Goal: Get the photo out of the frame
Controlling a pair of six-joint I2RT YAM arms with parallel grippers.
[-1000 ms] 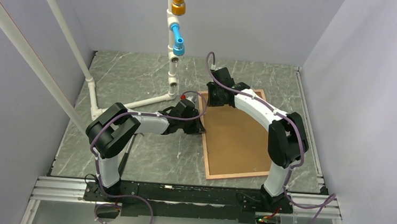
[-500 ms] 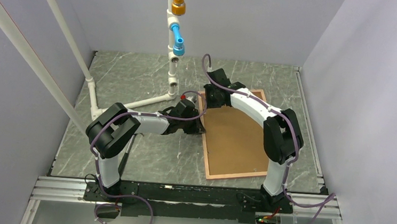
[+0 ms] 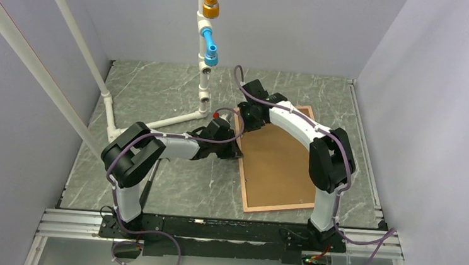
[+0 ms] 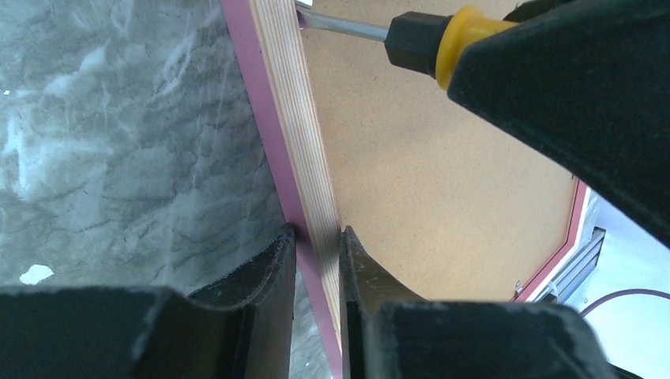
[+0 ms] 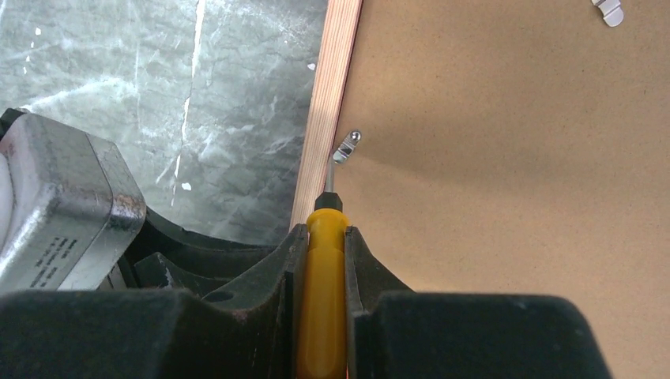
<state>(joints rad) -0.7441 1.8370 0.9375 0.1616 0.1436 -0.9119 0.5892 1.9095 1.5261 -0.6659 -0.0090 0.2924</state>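
The picture frame (image 3: 278, 158) lies face down on the table, its brown backing board (image 5: 513, 158) up; the photo is hidden. My left gripper (image 3: 236, 146) is shut on the frame's left wooden edge (image 4: 304, 158), one finger on each side. My right gripper (image 3: 249, 120) is shut on a yellow-handled screwdriver (image 5: 322, 292). Its metal tip touches a small metal retaining tab (image 5: 346, 146) at the frame's left edge. The screwdriver also shows in the left wrist view (image 4: 427, 35), at the frame's left edge.
A white pipe stand (image 3: 202, 73) with blue and orange fittings rises behind the frame. A slanted white pipe (image 3: 41, 66) runs at the left. Another metal tab (image 5: 608, 9) sits on the backing. Grey walls enclose the marble table (image 3: 159, 88).
My right arm has moved slightly down and turned a little with the screwdriver. The left arm and frame have not moved.
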